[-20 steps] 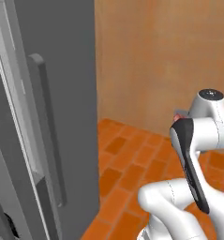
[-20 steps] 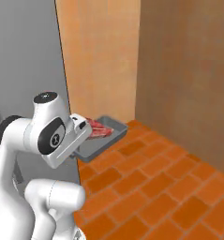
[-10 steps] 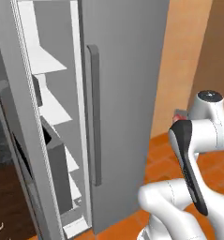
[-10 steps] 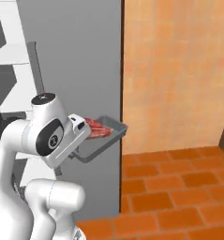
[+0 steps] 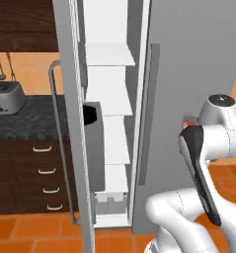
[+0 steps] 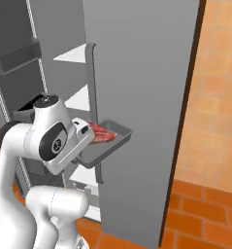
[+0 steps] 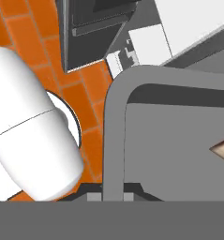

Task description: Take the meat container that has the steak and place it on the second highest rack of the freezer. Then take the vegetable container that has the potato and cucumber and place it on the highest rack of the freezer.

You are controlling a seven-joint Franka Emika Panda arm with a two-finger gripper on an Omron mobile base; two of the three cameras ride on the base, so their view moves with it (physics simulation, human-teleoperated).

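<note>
- Ahead of me stands the freezer (image 5: pixel 188 59), tall and grey, with its door (image 5: pixel 70 148) swung open to the left so that I see it edge-on in the left base view.
- Inside, the white shelves show between the door and the grey front panel: the highest rack (image 5: pixel 109 54) at the top, and the second highest rack (image 5: pixel 112 104) just below it.
- On the inside of the door hangs a dark door bin (image 5: pixel 94 138), level with the middle shelves.
- Beyond the door, on the left, a dark counter (image 5: pixel 25 121) carries a toaster (image 5: pixel 6 96) near its back edge, with drawers (image 5: pixel 45 173) under it.
- Under everything lies an orange tiled floor (image 6: pixel 205 219).
- From the right base view, my tool (image 6: pixel 86 134) is closed tight on the near rim of the grey meat container (image 6: pixel 105 143), holding it level in the air in front of the grey panel and outside the shelves.
- Within that tray, towards the tool's end, lies the steak (image 6: pixel 102 134), red with pale streaks.
</note>
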